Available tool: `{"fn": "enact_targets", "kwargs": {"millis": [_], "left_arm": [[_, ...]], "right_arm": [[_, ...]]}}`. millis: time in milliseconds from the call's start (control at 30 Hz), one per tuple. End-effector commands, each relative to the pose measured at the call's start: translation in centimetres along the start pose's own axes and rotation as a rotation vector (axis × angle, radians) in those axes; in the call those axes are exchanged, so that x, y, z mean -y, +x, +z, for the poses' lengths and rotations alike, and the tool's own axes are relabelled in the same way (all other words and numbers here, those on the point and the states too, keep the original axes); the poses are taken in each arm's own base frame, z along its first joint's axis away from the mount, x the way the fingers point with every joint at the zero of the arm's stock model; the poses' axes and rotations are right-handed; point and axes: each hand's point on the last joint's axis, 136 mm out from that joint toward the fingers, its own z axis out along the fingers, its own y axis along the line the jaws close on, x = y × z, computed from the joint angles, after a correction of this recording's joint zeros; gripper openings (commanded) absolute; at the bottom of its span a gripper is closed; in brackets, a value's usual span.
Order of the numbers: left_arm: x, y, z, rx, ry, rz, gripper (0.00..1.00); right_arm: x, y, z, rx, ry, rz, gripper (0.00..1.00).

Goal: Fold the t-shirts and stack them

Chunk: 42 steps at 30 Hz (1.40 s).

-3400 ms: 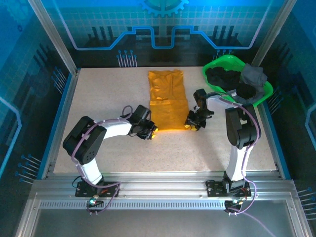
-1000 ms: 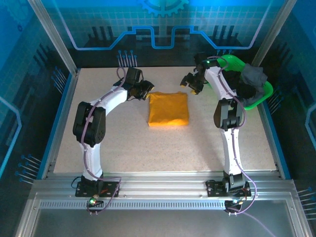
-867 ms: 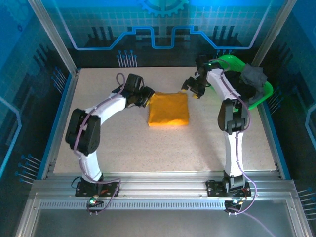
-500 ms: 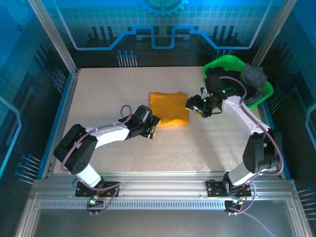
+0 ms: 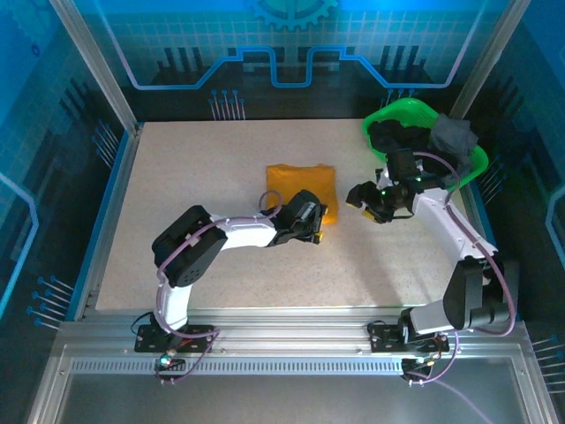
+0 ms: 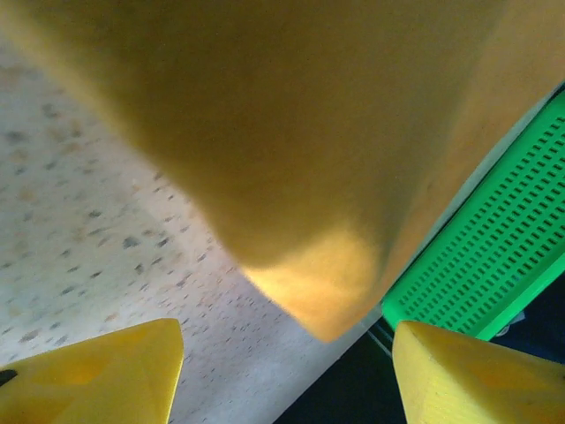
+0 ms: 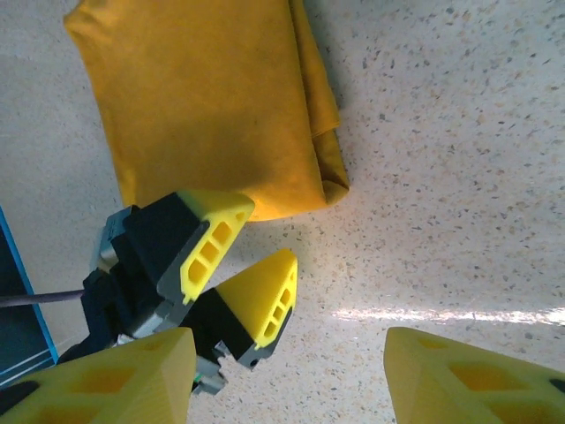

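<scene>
Starting at the left gripper point(image 5: 312, 219): its jaws stand well apart with nothing between them, nosed up to the lower edge of the folded orange shirt point(image 5: 300, 184) at centre frame, probably to square or nudge that edge. The right gripper point(image 7: 290, 346) hovers just right of the shirt, likewise spread and empty, likely held clear so the fold lies undisturbed. The shirt rests on the table point(image 5: 194, 168); dark shirts point(image 5: 399, 137) sit heaped in the basket point(image 5: 378, 117), upper right.
</scene>
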Motion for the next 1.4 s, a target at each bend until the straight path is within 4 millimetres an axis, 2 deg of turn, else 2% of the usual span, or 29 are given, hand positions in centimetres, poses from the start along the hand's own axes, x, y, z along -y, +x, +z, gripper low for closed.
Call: {"fn": "enact_targets", "kwargs": {"millis": [0, 200, 233, 367, 567, 700, 800, 933, 967, 1067, 1167, 1367], "left_arm": [[-0.5, -1.8, 1.5, 0.074, -0.003, -0.052, 0.61], [-1.6, -2.8, 3.9, 0.093, -0.039, -0.096, 0.43], [-1.4, -3.3, 4.0, 0.109, -0.029, -0.104, 0.37], [0.0, -6.7, 3.5, 0.190, 0.012, -0.119, 0.01], [3.4, -14.5, 0.5, 0.249, 0.113, -0.103, 0.00], [5.5, -21.0, -2.2, 0.245, 0.170, -0.028, 0.00], [5.8, -26.2, -4.7, 0.283, 0.147, 0.023, 0.00], [8.1, -32.3, -5.7, 0.180, 0.216, 0.127, 0.00], [8.5, -33.8, -6.1, 0.166, 0.227, 0.168, 0.00], [7.8, -38.1, -7.9, 0.198, 0.186, 0.198, 0.00], [7.8, -41.3, -9.3, 0.216, 0.174, 0.215, 0.00], [8.5, -44.8, -10.1, 0.213, 0.136, 0.236, 0.00]], "right_arm": [[0.4, 0.8, -0.6, -0.016, -0.024, -0.002, 0.59], [0.8, 1.2, -0.9, -0.021, -0.030, 0.020, 0.58], [0.8, 1.1, -1.1, -0.019, -0.032, 0.018, 0.58], [0.4, 0.6, -1.2, -0.016, -0.036, 0.014, 0.58], [-0.1, 0.2, -1.1, -0.016, -0.049, 0.018, 0.58], [-0.4, 0.3, -0.8, -0.023, -0.053, 0.017, 0.57], [-0.7, 0.4, -0.6, -0.028, -0.052, 0.008, 0.57], [-1.2, 0.5, -0.3, -0.032, -0.065, -0.012, 0.57], [-1.4, 0.5, -0.2, -0.033, -0.071, -0.016, 0.57], [-2.1, 0.5, 0.0, -0.034, -0.088, -0.040, 0.57], [-3.1, 0.4, 0.0, -0.032, -0.118, -0.072, 0.57], [-5.5, 0.0, -0.4, -0.016, -0.185, -0.136, 0.57]]}}
